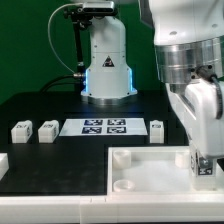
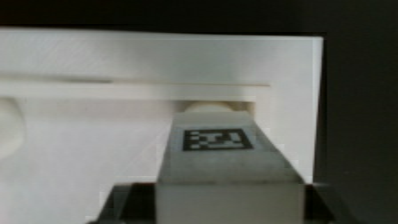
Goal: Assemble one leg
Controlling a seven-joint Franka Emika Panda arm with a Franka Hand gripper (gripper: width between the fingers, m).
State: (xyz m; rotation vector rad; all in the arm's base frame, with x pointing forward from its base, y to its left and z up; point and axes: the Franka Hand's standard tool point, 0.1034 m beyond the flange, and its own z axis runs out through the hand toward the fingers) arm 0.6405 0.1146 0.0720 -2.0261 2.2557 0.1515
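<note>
In the wrist view my gripper (image 2: 222,212) is shut on a leg (image 2: 221,160), a white block with a black-and-white tag facing the camera. The dark fingers (image 2: 128,205) press its two sides. The leg's far end points at a round corner socket (image 2: 210,104) of the large white tray (image 2: 107,80); whether it touches the socket is not visible. In the exterior view the gripper (image 1: 205,163) hangs low over the tray's (image 1: 150,172) corner at the exterior view's right, and the held leg shows below the hand, its tag visible.
Two loose legs (image 1: 21,130) (image 1: 46,130) lie on the black table at the exterior view's left, and a third (image 1: 157,130) right of the marker board (image 1: 105,126). A white part (image 1: 3,162) lies at the left edge. The robot base (image 1: 107,70) stands behind.
</note>
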